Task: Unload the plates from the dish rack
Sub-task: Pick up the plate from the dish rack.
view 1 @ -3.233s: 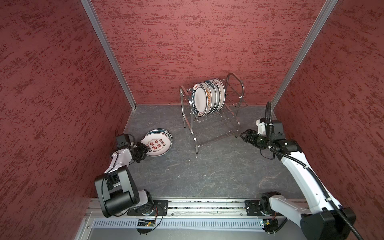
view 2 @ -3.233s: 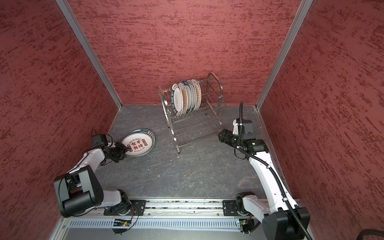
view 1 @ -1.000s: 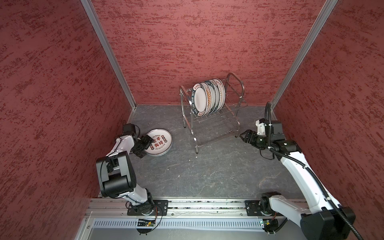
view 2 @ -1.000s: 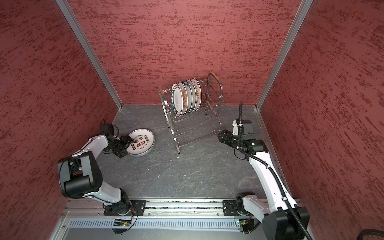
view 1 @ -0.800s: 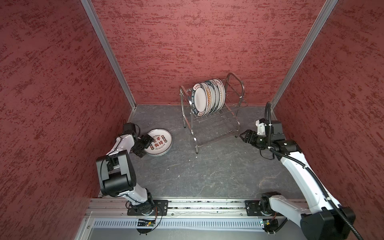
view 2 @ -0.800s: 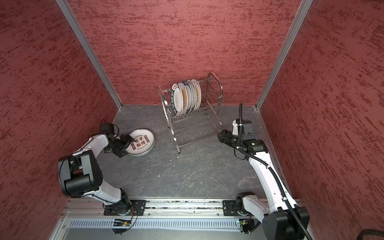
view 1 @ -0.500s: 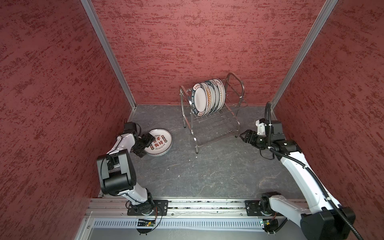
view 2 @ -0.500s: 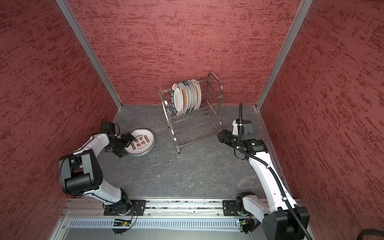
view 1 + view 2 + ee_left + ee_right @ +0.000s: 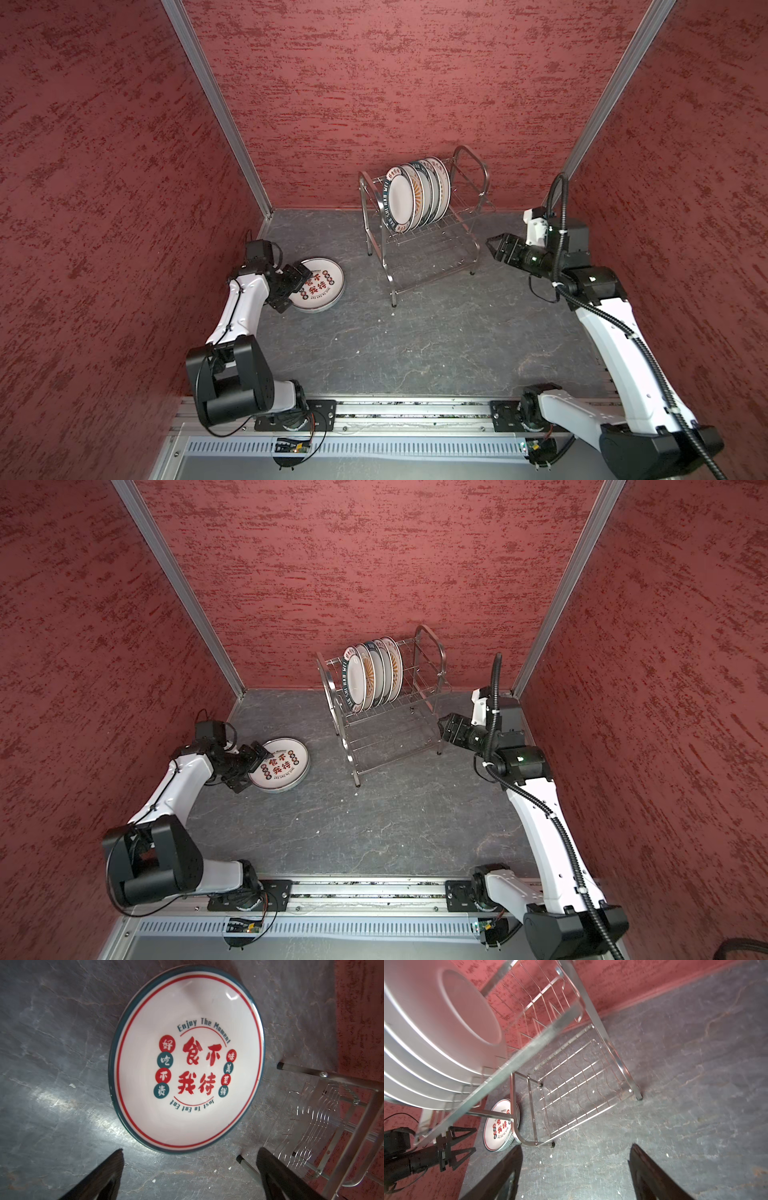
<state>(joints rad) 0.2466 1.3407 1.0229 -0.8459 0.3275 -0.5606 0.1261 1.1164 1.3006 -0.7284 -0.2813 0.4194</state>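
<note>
Done: white red-lettered plate stack (image 9: 318, 284) lies flat, left | to do: I count about five white plates (image 9: 415, 197) upright in shiny wire dish rack (image 9: 365, 216) | left gripper (image 9: 297, 291) and right gripper (image 9: 493, 248) both open, empty

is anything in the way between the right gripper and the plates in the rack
Yes: the right gripper, open, sits beside the end of the dish rack, and the arched end frame stands between it and the upright plates on the upper tier. In the right wrist view a frame tube crosses in front of them.
</note>
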